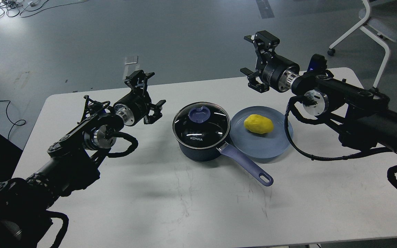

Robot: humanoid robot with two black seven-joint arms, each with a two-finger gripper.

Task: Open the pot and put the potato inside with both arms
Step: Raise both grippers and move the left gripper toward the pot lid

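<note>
White table carries the lidded pot, with the potato on a plate just beside it. Left gripper and right gripper flank the pot, both spread wide, touching nothing

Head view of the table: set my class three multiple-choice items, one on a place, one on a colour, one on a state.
1. Where does the potato lie?
A in the pot
B on the blue plate
C on the bare table

2. What colour is the pot handle?
A purple
B red
C green

3. How is the pot now?
A open
B tipped over
C closed by its glass lid

Answers: 1 B, the yellow potato rests on the plate right of the pot. 2 A, the long handle is lavender-purple. 3 C, the lid with its knob sits on the rim.
</note>
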